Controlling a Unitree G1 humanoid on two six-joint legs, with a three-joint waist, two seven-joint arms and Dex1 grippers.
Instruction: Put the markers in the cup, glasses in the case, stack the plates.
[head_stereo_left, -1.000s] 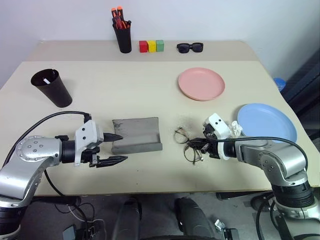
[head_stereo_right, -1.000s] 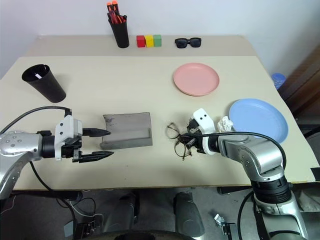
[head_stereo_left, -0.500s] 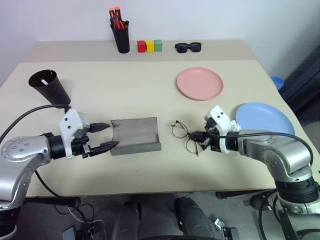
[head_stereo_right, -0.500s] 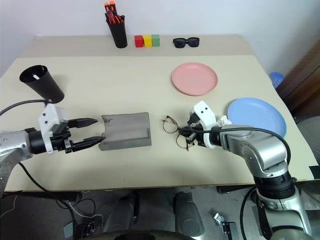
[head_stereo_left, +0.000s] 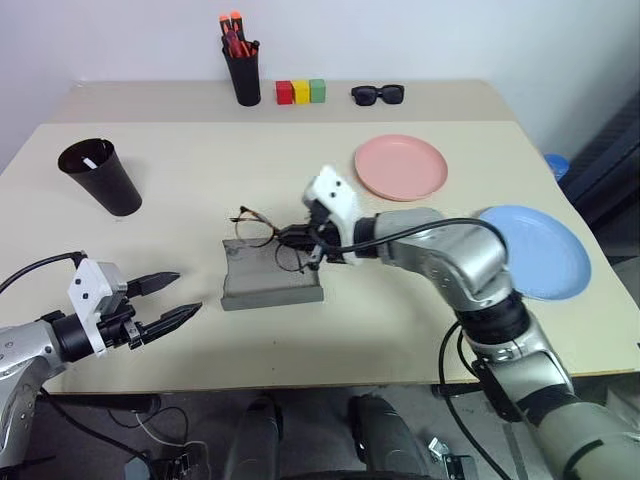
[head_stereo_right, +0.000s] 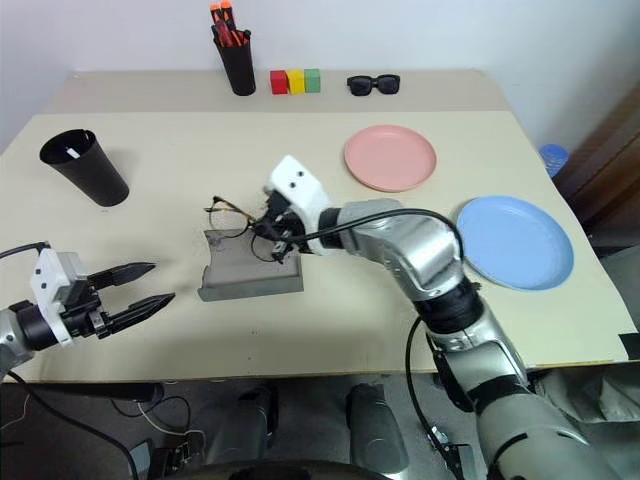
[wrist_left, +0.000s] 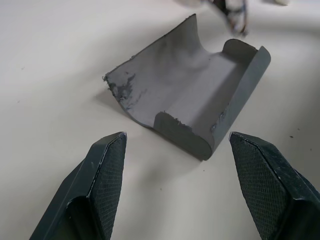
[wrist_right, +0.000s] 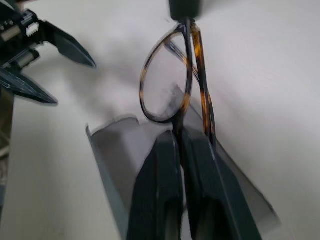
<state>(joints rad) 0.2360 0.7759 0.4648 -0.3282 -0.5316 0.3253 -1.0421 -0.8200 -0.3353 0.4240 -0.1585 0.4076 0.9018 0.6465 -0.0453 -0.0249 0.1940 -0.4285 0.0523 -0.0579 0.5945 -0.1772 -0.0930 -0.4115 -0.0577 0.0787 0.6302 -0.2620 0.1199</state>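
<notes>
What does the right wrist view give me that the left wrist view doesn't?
Right wrist view: the right gripper shut on the glasses, one lens and a tortoiseshell arm held above the case, with the open left gripper across the table.

Left wrist view: the inside of the open case, its curved flap, raised end walls and scuffed corner, lying beyond the left gripper's spread fingers.

Both: the grey case on the beige table, and a part of the glasses over its far edge.
</notes>
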